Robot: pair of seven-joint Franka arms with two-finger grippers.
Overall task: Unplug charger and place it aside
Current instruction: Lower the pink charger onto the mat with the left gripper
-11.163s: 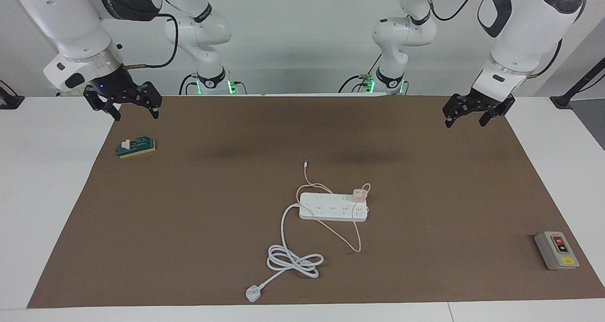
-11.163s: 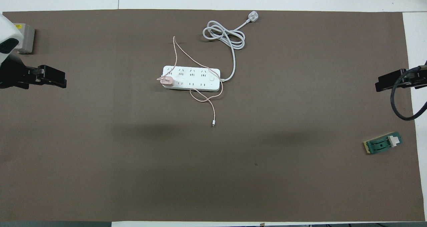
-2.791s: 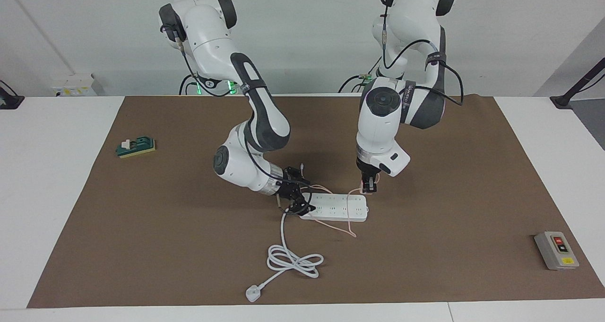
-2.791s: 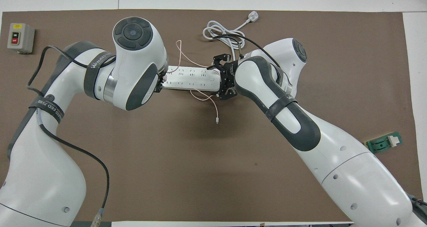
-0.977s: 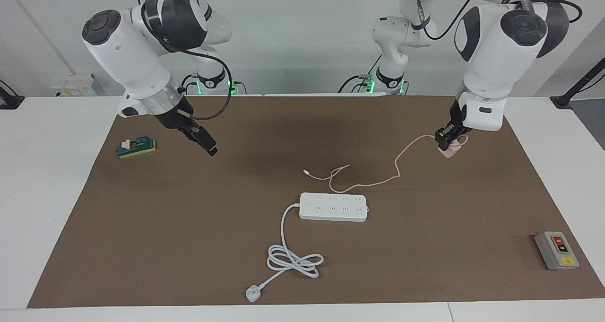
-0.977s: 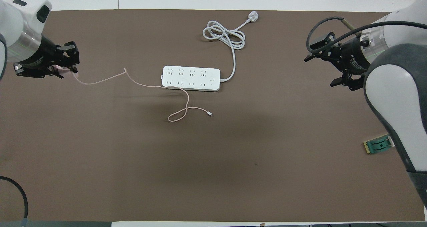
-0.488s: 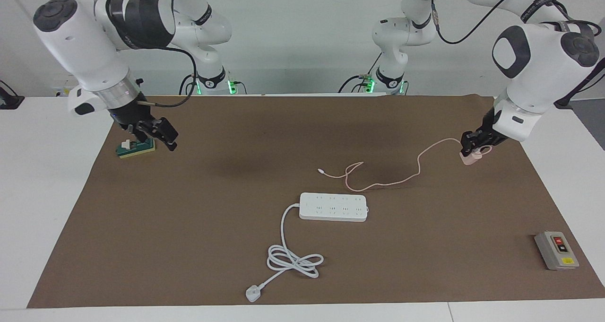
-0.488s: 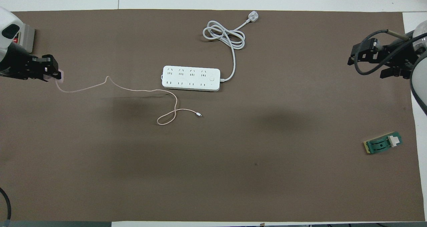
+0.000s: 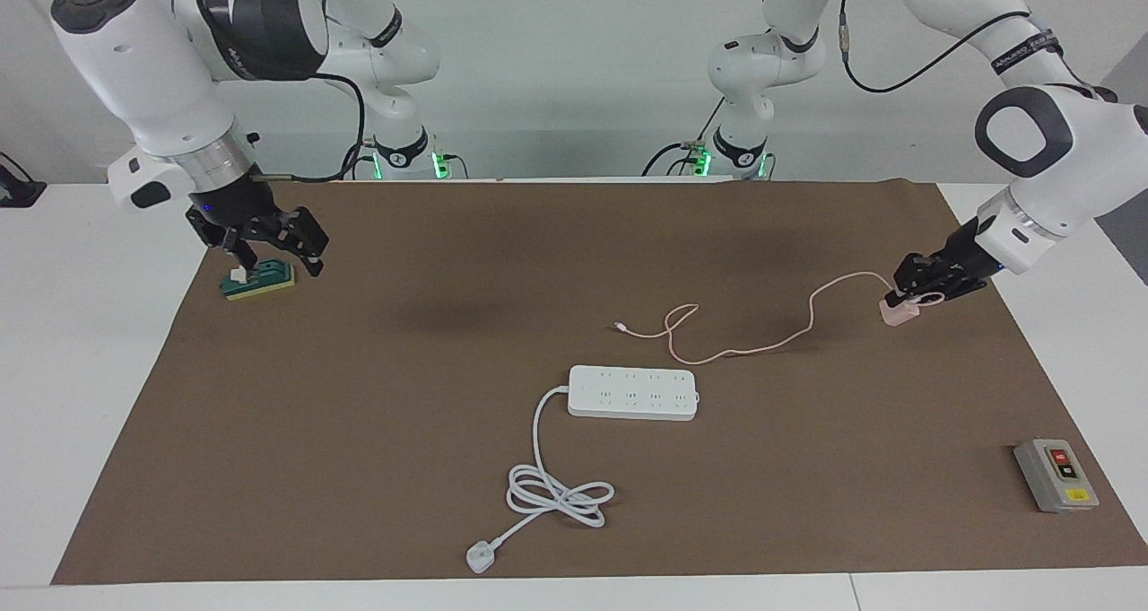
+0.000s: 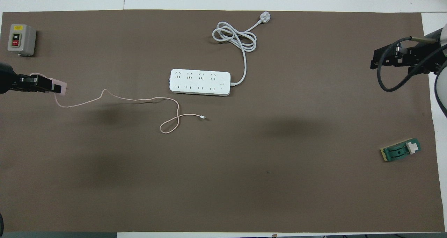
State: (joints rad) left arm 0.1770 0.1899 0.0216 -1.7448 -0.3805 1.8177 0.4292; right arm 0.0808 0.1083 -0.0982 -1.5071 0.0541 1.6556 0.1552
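Charger (image 9: 900,312) unplugged from power strip (image 9: 633,392), carried to left arm's end.

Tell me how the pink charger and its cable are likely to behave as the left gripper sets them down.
The charger looks small and light; the left gripper holds it well above the mat. Its thin cable lies in loose curves and a loop, so it is probably floppy and would trail rather than push. The blocky plug should rest stably, not roll.
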